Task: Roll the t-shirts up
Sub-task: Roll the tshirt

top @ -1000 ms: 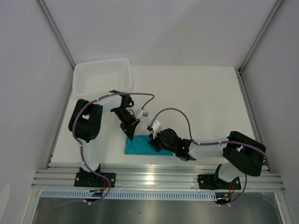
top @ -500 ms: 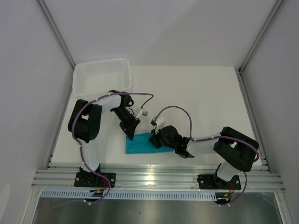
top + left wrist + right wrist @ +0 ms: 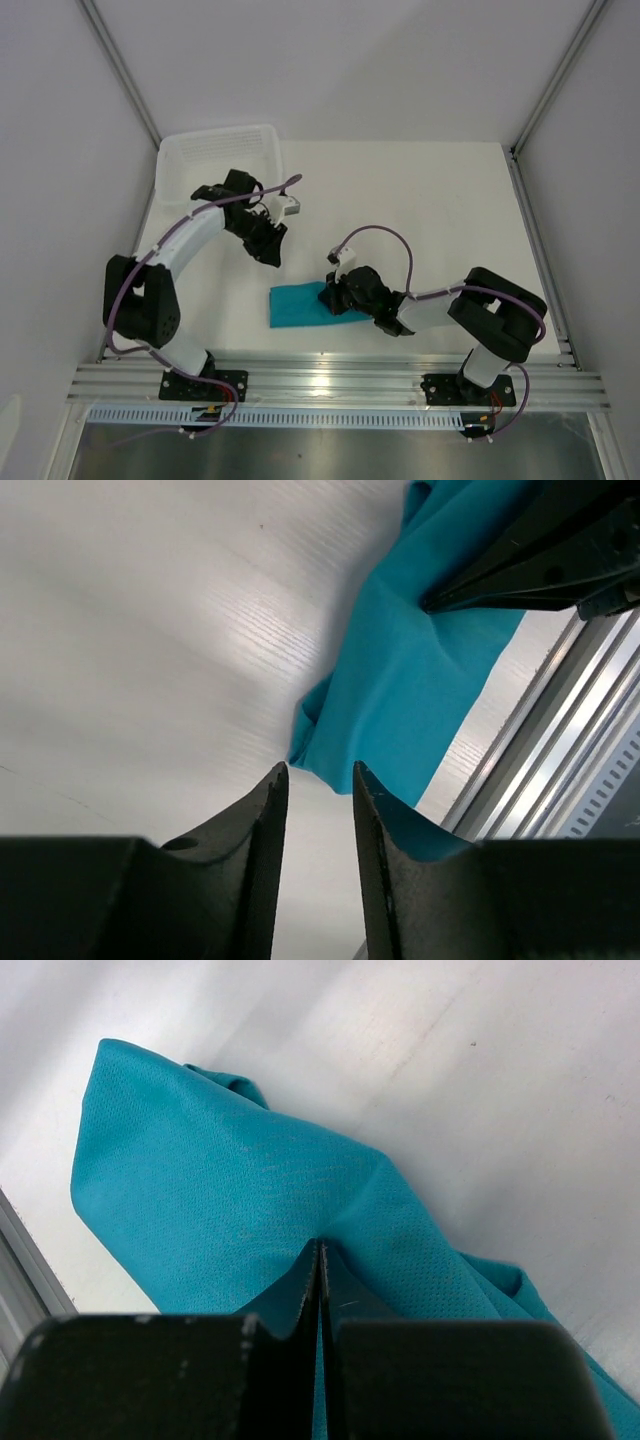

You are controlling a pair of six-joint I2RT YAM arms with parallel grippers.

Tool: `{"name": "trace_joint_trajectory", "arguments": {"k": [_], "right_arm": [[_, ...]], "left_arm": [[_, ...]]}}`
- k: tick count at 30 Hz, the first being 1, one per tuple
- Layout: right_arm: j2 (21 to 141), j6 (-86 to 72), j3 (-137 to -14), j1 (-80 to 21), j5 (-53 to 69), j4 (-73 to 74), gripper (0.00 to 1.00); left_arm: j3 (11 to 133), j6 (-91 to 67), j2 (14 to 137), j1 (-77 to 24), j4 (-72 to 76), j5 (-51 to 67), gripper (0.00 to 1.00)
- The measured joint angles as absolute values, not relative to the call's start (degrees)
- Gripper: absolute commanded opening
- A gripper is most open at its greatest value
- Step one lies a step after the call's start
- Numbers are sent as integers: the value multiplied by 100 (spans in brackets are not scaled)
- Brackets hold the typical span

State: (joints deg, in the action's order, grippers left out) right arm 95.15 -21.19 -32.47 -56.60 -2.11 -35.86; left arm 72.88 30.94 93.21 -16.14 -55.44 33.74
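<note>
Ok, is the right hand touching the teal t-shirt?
Touching. The right wrist view shows the right hand shut, its tips pinching a fold of the t-shirt; the cloth puckers up right where they meet.

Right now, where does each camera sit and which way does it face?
Top external: above and behind the arms, facing down on the white table; both arms whole, white plastic tray, teal cloth t-shirt.
Left wrist: on the left arm, facing past the open left gripper to the t-shirt's edge.
Right wrist: on the right arm, facing along the shut right gripper pinching the t-shirt.
Shared: all show the t-shirt; top and left wrist also show the right gripper.
</note>
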Motion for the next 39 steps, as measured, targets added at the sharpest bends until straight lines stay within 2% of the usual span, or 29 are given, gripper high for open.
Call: {"name": "trace_joint_trajectory", "arguments": {"k": [4,8,12,18,23,29,39], "right_arm": [[9515,-2200,-3247,-5636,-207,-3601,0],[9542,-2261,-3247,-5623,-207,-3651,0],[9570,-2311,-3247,-5612,-207,-3715,0],[9592,-2418,-3238,-5592,-211,-3804,0],[9592,-2582,-3168,-5572,-296,-3944,0],[9590,-2867,-3092,-5544,-738,-4049,0],[9590,-3291,-2978,-5502,-1549,-4222,0]], "left_arm": [[6816,3048,8807,-2082,-5297,3262,29],[6630,3050,9290,-2434,-5288,3238,27],[6525,3048,9994,-2353,-5288,3070,27],[6678,3052,10427,-2119,-5347,2985,26],[6805,3107,10532,-2082,-5540,2967,25],[7035,3153,10774,-2082,-5767,2939,18],[7035,3153,10798,-2082,-5863,2893,18]]}}
